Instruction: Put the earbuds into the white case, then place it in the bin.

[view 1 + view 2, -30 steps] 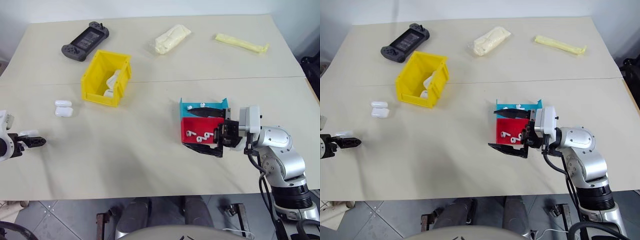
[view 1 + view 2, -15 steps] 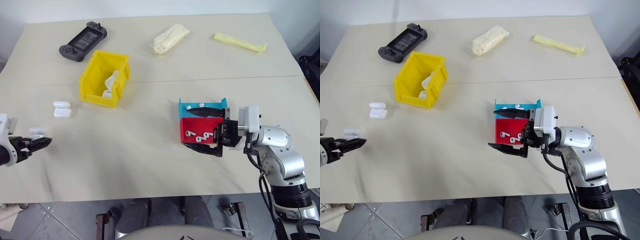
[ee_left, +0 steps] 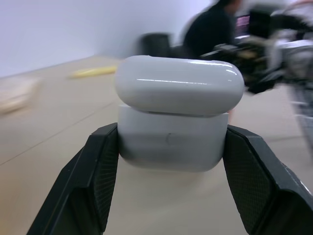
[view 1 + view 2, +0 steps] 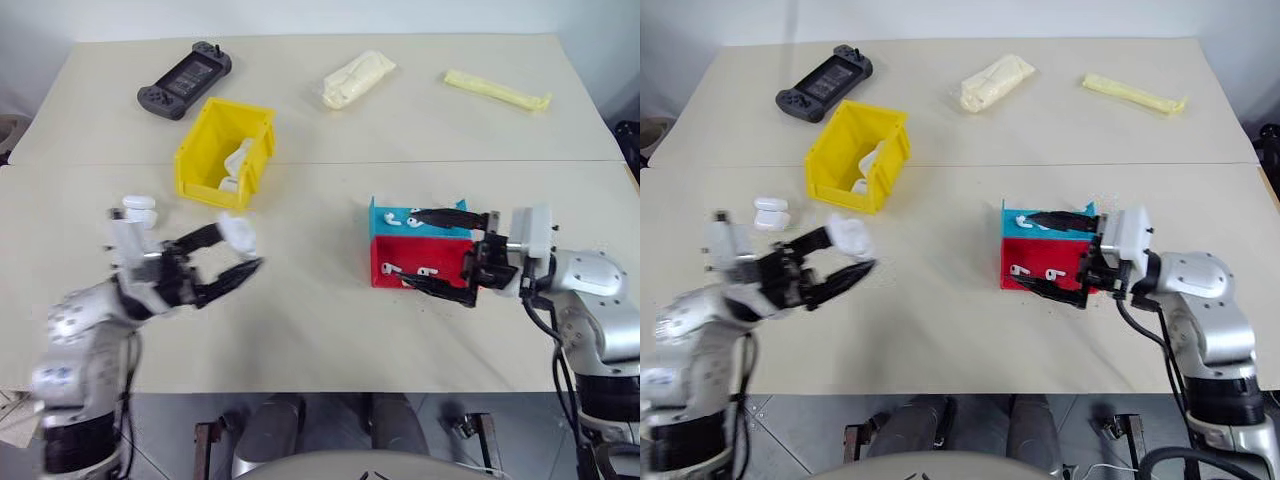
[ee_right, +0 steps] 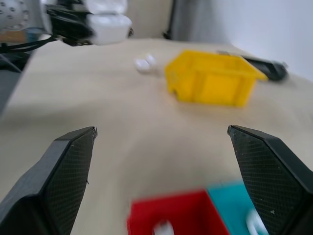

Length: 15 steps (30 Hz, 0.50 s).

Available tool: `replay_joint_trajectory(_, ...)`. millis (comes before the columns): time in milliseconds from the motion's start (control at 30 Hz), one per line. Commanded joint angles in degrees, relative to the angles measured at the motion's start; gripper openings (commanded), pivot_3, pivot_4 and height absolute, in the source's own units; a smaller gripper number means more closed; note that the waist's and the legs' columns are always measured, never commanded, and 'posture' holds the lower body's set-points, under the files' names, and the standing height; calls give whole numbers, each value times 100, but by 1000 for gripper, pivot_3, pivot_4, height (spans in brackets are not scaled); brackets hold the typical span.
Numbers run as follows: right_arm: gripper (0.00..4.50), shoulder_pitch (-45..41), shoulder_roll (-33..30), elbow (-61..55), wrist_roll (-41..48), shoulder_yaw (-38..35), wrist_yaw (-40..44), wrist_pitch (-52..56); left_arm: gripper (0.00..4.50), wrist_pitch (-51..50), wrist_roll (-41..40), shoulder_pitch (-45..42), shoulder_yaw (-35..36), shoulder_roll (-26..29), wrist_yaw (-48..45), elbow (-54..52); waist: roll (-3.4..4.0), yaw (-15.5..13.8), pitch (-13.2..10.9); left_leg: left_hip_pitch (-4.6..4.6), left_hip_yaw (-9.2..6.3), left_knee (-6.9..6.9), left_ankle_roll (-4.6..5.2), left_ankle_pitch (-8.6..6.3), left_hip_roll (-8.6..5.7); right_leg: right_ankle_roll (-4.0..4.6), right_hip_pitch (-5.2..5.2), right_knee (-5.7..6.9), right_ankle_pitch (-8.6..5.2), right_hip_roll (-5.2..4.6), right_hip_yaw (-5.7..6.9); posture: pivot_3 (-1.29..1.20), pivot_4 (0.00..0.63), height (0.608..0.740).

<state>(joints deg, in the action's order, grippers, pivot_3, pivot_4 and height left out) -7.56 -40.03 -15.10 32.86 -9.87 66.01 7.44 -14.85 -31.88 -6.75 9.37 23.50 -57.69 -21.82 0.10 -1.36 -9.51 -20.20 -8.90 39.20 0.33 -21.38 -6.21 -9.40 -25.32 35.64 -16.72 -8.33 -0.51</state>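
Note:
My left gripper point(image 4: 240, 247) is shut on a white case point(image 4: 238, 232), held above the table left of centre. Close up in the left wrist view, the white case point(image 3: 178, 112) sits squeezed between the black fingers point(image 3: 98, 171), its lid slightly ajar. My right gripper point(image 4: 408, 250) stands open, level and pointing left, its fingers straddling the small red tray point(image 4: 390, 250) and cyan tray point(image 4: 385, 215). Earbuds point(image 4: 385, 268) lie in the red tray, and two more lie in the cyan one. The yellow bin point(image 4: 200, 150) stands at the back left with white items point(image 4: 235, 160) inside.
Another white case lies on the table just left of the bin. A black game controller point(image 4: 185, 78), a cream packet point(image 4: 358, 78) and a yellow packet point(image 4: 497, 90) lie along the far side. Open tabletop stretches between my two grippers.
My left arm has swung in from the table's left edge toward the middle, rolling its wrist and lifting the white case. My right gripper drifted slightly right, still open.

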Motion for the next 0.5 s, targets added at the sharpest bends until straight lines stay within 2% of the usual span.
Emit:
replay_joint_trajectory(33,4500,747,-275,-557,-37,-920,-158,-148,2787,744,23,-662,-817,-618,-487,530,0,-11,0,-1,6,0,1,0,0,-2,-2,0,1,0,0,0,150,740)
replay_joint_trajectory(133,4500,1550,-382,-782,-11,-1610,-226,-121,2787,1097,22,-1120,-1280,-1082,-889,1088,-3,-62,0,-2,10,10,4,1,-4,-10,5,-8,6,-1,5,0,150,740)
replay_joint_trajectory(267,4500,2351,-439,-979,-22,-2199,-176,-88,2787,1439,49,-1438,-1602,-1403,-1153,1534,-4,-5,0,5,21,11,5,1,0,-17,11,-12,10,3,2,0,150,740)
replay_joint_trajectory(367,4500,2782,-697,-1174,-90,-2425,-344,444,2787,1394,-1,-1543,-1707,-1420,-1255,1716,-1,0,1,12,33,10,5,1,3,-17,10,-15,10,9,-9,0,150,740)
replay_joint_trajectory(500,4500,2767,-1134,-1540,-128,-2308,-705,1204,2787,1500,79,-1540,-1716,-1331,-1266,1752,-1,-15,1,14,33,11,5,2,4,-17,10,-16,10,8,-12,0,150,740)
